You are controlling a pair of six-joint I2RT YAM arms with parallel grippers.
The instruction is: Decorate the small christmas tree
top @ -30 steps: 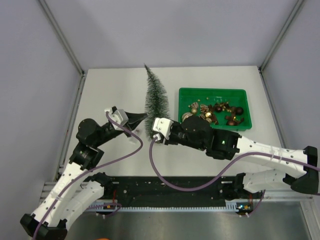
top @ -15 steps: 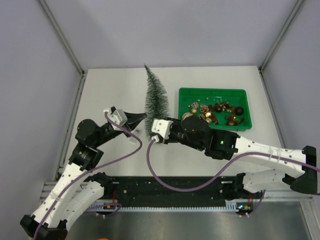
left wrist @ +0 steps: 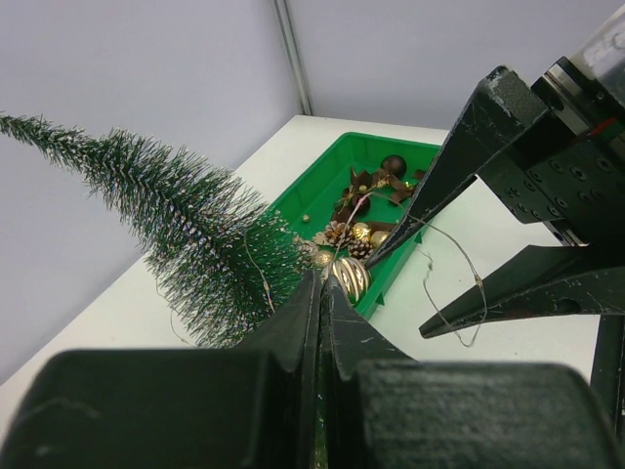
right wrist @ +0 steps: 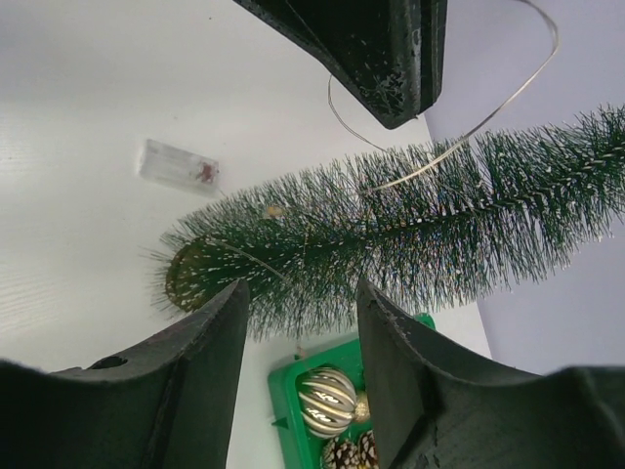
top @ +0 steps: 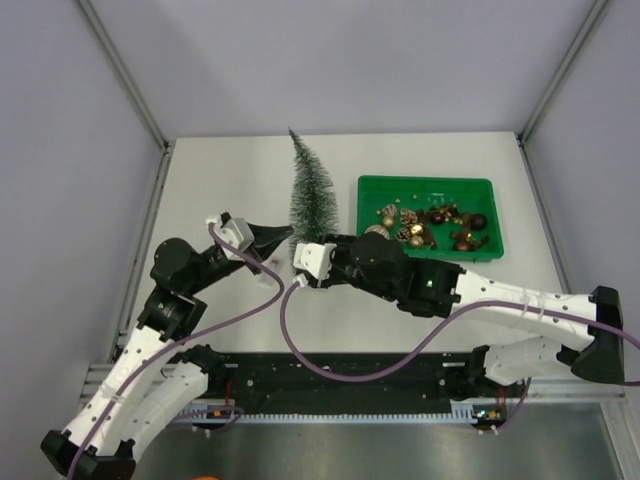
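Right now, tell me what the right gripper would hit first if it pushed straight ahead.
The right gripper would most likely meet the small christmas tree, at its lower branches; depth is unclear.

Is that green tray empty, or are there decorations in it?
Not empty. The green tray holds a heap of ornaments, gold and dark balls and pine cones, gathered toward its near side; the far strip is bare.

The slim dark green bottle-brush christmas tree (top: pixel 311 195) stands mid-table. The green plastic tray (top: pixel 425 182), just right of it, holds round gold and brown ornaments (top: pixel 430 225). A small clear plastic box (right wrist: pixel 179 166) lies left of the tree's base.
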